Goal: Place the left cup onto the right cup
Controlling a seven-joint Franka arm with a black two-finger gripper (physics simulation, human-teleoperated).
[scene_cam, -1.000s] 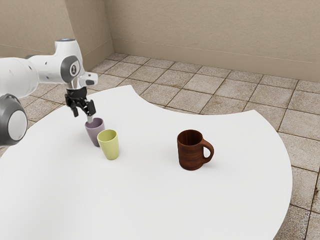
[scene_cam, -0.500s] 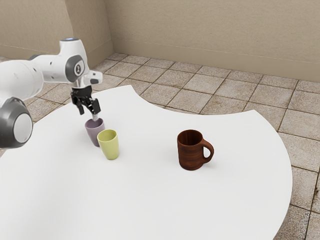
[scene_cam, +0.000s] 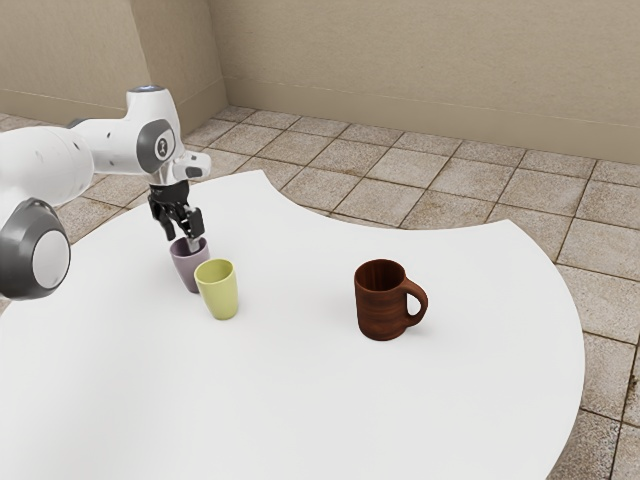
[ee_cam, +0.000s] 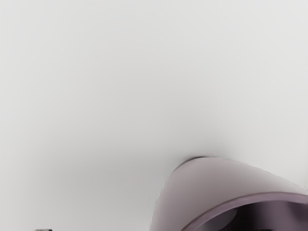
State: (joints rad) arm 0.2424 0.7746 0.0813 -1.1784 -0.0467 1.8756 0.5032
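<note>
White table (scene_cam: 400,400) carries everything. Wooden-brown mug (scene_cam: 384,300) stands well apart, toward the exterior view's right. Green cup (scene_cam: 217,289) stands upright, with the purple cup (scene_cam: 186,268) just beside it, behind and leftward. Black gripper (scene_cam: 184,238) hangs at the purple cup's rim, fingers apart, gripping nothing.

The round white table (scene_cam: 300,400) looks smooth and matt, without grain. The small mauve cup (scene_cam: 187,268) and the near yellow-green cup (scene_cam: 218,290) look like smooth, matt plastic. At right, the brown handled mug (scene_cam: 385,300) shows ringed wood grain with a faint sheen. The white arm (scene_cam: 60,165) is glossy plastic, and its black gripper (scene_cam: 188,238) is matt. The beige floor tiles (scene_cam: 400,180) look rough and stony.
</note>
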